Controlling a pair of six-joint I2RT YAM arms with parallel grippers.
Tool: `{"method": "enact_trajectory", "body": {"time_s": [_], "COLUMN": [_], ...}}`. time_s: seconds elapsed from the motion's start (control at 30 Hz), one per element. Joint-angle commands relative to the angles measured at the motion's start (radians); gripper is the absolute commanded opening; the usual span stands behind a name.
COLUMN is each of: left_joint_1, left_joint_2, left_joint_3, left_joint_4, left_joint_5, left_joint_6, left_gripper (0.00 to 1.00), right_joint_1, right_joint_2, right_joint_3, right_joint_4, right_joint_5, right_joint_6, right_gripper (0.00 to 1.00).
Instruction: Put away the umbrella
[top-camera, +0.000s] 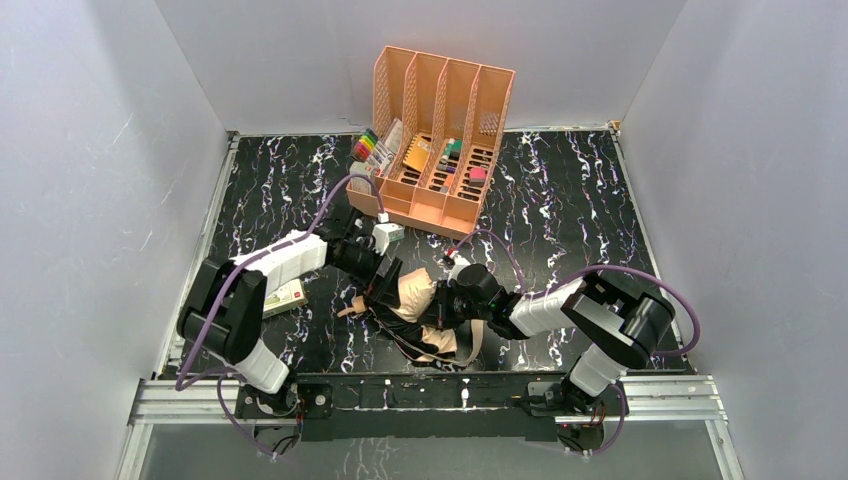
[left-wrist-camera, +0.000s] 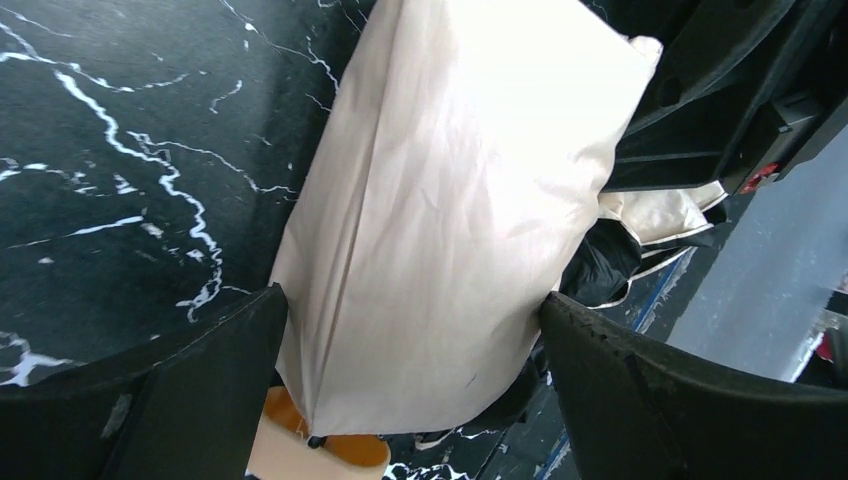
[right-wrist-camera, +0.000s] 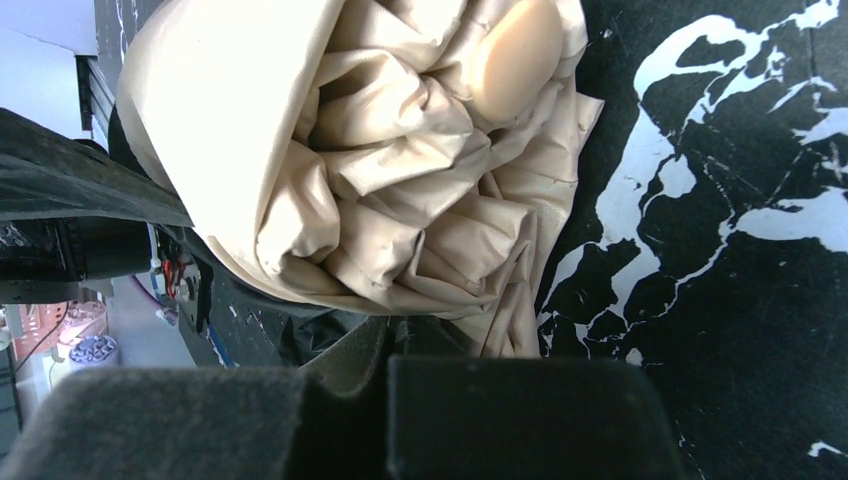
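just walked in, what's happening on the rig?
Both arms are on the umbrella, which lies half-collapsed and crumpled near the front of the table. The left gripper is open, its fingers straddling the beige canopy. The right gripper looks shut, seemingly pinching a fold of fabric. The umbrella isn't bundled or put away yet.

The black worktop (top-camera: 570, 200) has white streaks. An organizer (top-camera: 440, 110) stands at 12 o'clock, with pens (top-camera: 366, 148) just left of it. The umbrella (top-camera: 415, 293) lies at 6 o'clock, and a box (top-camera: 285, 297) at 8.
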Motion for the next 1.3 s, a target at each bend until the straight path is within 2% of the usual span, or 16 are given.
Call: {"method": "enact_trajectory", "body": {"time_s": [0.0, 0.23, 0.4, 0.67, 0.73, 0.83, 0.93, 1.1, 1.27], "left_joint_1": [-0.001, -0.023, -0.090, -0.219, -0.239, -0.263, -0.280, -0.293, -0.317], "left_joint_2": [0.051, 0.136, 0.161, 0.168, 0.169, 0.180, 0.177, 0.163, 0.140], "left_joint_3": [0.015, 0.046, 0.064, 0.066, 0.070, 0.085, 0.103, 0.123, 0.112], "left_joint_4": [-0.041, -0.096, -0.118, -0.101, -0.085, -0.074, -0.046, 0.046, 0.143], "left_joint_5": [0.116, 0.135, 0.055, -0.206, -0.277, -0.356, -0.423, -0.510, -0.524], "left_joint_6": [0.025, 0.041, 0.040, 0.013, 0.002, -0.001, 0.003, 0.014, 0.110], "left_gripper": [0.98, 0.96, 0.71, 0.33, 0.18, 0.06, 0.00, 0.00, 0.00], "right_joint_1": [0.002, 0.002, 0.000, -0.019, -0.030, -0.060, -0.121, -0.271, -0.406], "right_joint_2": [0.040, 0.036, 0.011, -0.081, -0.124, -0.198, -0.287, -0.422, -0.487], "right_joint_3": [-0.035, -0.026, -0.037, -0.062, -0.065, -0.049, -0.041, -0.007, 0.063], "right_joint_4": [-0.167, -0.180, -0.186, -0.201, -0.210, -0.276, -0.359, -0.530, -0.648], "right_joint_5": [0.010, 0.018, 0.041, 0.051, 0.045, 0.028, -0.014, -0.071, -0.079], "right_joint_6": [-0.046, -0.049, -0.030, -0.016, -0.037, -0.100, -0.163, -0.238, -0.318], "right_gripper": [0.02, 0.02, 0.02, 0.02, 0.04, 0.12, 0.21, 0.37, 0.50]}}
